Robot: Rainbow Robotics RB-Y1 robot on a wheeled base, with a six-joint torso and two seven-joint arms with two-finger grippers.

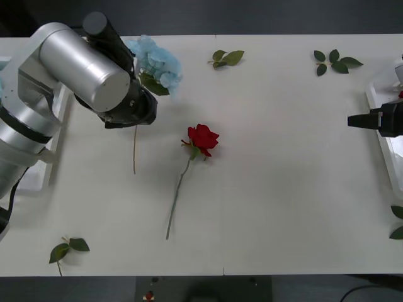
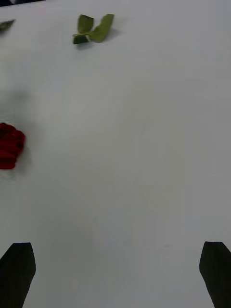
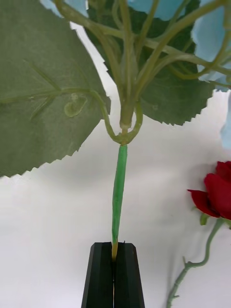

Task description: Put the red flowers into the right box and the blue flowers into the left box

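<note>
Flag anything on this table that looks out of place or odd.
Nothing looks damaged or spilled. One red flower lies loose mid-table, not boxed yet. The left claw is shut on the blue flower by its stem; the right claw hangs open near the right box.

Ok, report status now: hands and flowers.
Left hand shut on blue flower stem. Right hand open over bare table by right box. Red flower mid-table, nothing blocking.

Matt, smooth white table (image 1: 271, 189). Brushed silvery metal on left arm (image 1: 82, 66). Matt black plastic on left gripper (image 3: 114, 245), pinched on the waxy plastic stem of blue flowers (image 1: 154, 61); fluffy cloth-like petals, veined fabric-like leaves just beyond the fingertips. Velvety cloth-like red flowers (image 1: 203, 139). Translucent plastic right box (image 1: 390, 151).
</note>
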